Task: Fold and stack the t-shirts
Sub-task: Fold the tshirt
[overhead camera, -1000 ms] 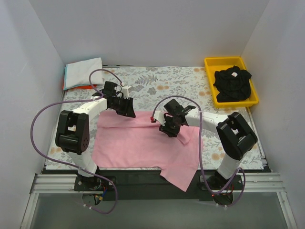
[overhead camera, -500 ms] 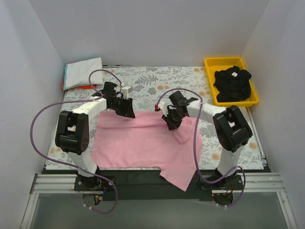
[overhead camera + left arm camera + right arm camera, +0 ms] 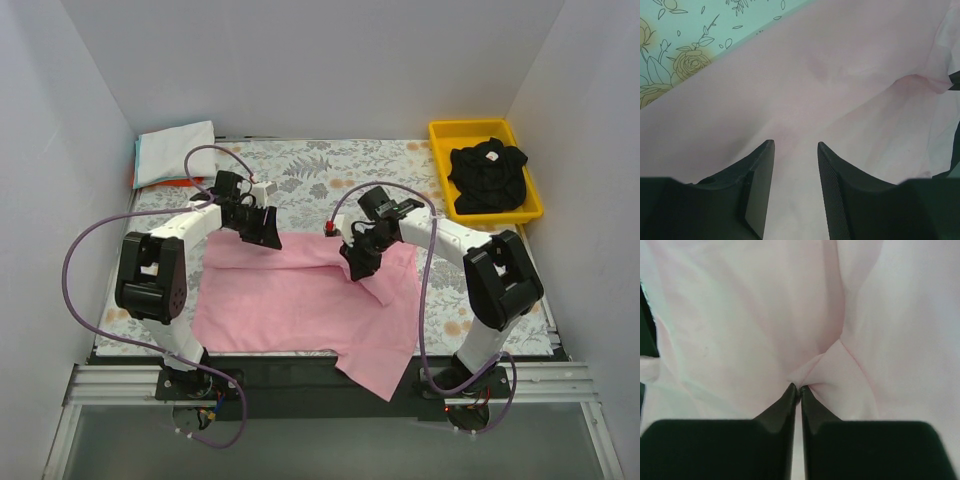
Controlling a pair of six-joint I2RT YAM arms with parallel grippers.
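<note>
Overhead, the light pink t-shirt [image 3: 300, 300] lies spread near-centre, with the left gripper [image 3: 265, 232] at its far-left edge and the right gripper [image 3: 358, 265] on its far-right part. Left wrist: jaws narrowly parted above pink cloth, gripping nothing. Right wrist: jaws pinched together on a pucker of the shirt.

Right gripper [image 3: 357, 268] slightly farther back, pink t-shirt [image 3: 290, 300] fold in tow.

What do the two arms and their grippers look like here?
The left arm and right arm have white links, bulky black joints and a looping purple cable each. The left gripper and right gripper are black, with tapered fingers. A small red mark sits by the right wrist.
</note>
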